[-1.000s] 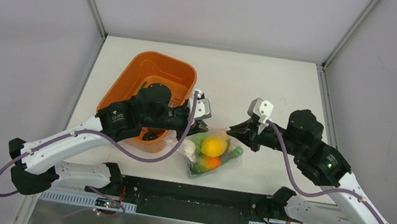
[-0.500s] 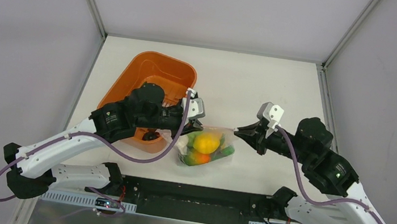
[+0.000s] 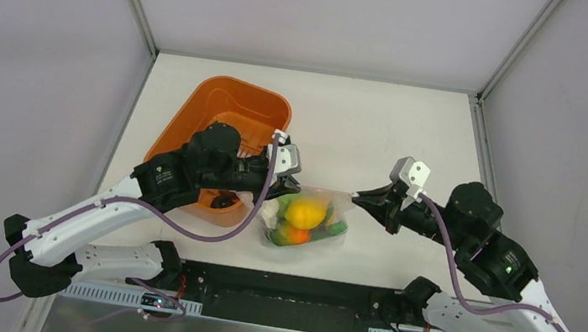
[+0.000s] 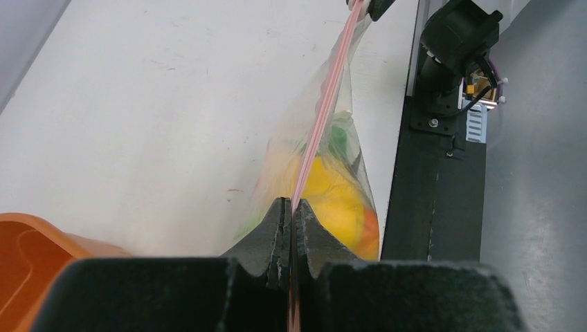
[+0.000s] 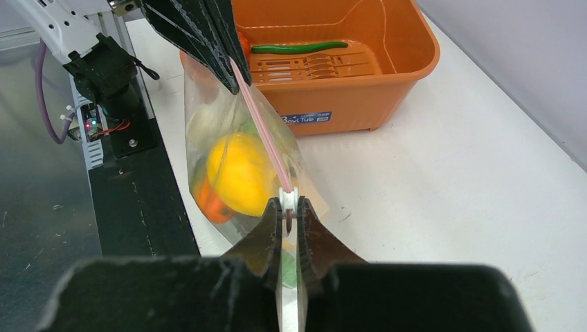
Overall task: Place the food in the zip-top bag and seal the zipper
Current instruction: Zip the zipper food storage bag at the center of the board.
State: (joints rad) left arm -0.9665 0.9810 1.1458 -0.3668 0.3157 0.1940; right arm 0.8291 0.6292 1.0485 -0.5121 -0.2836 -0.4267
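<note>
Just beside the orange basket [image 3: 231, 99], the zip-top bag [image 3: 325, 231] holding the food [image 3: 306, 212] hangs from its zipper [image 4: 325, 104], which stretches taut away from the basket, with the left gripper [image 4: 291, 211] clenched on the basket-side end and the right gripper [image 5: 289, 216] clenched on the far end.

One zip-top bag [image 3: 328, 208], one basket [image 3: 241, 85] (one pod [image 5: 297, 47] inside), two grippers [image 3: 294, 189] [image 3: 357, 197]
</note>
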